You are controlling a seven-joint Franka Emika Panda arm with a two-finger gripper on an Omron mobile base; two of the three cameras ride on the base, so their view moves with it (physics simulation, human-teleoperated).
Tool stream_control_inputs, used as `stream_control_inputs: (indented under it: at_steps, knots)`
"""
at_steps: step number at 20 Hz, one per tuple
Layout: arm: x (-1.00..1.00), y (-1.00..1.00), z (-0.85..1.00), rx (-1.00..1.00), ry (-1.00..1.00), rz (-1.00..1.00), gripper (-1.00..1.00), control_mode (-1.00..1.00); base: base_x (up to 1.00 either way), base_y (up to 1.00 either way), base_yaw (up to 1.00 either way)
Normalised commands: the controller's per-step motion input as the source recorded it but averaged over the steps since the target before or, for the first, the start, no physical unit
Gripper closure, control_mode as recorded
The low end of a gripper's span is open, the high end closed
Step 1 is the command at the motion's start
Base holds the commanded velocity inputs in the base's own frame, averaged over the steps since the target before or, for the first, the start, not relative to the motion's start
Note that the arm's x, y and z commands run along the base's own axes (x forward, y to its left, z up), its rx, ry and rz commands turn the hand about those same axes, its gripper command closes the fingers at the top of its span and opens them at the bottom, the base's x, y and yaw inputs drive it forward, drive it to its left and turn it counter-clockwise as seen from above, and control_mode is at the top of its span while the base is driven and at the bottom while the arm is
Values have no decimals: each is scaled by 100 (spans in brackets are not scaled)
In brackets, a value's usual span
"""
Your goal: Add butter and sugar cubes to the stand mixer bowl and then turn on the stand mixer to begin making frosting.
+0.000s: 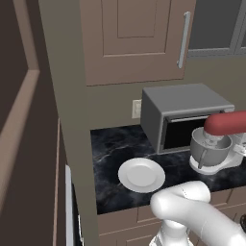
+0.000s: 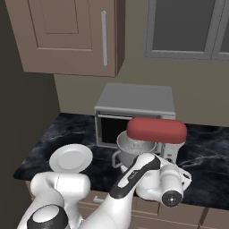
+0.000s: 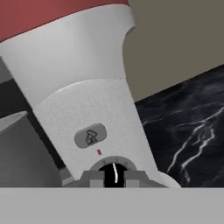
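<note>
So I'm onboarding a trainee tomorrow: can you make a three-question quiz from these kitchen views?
1. True or false: the white plate has butter on it.
2. What stands directly behind the stand mixer? A) microwave B) kettle C) toaster
3. Fill in: the claw sits at the round dial on the mixer's white ____.

Key: 1 false, the plate is bare; 2 A; 3 column.

Black marble counter (image 1: 108, 144); carries microwave (image 1: 182, 115); plate (image 1: 141, 175); stand mixer (image 1: 222, 144)

Red-headed stand mixer (image 2: 154, 134) over grey bowl (image 2: 132, 150)
</note>
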Motion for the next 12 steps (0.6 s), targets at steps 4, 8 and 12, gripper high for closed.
stream_control_inputs:
  at_steps: [4,8,12]
  knots:
    - [0,0,0,16,0,1,100,-100,0,0,0]
    - [0,0,0,15,0,0,100,-100,0,0,0]
    - [0,0,0,15,0,0,100,-100,0,0,0]
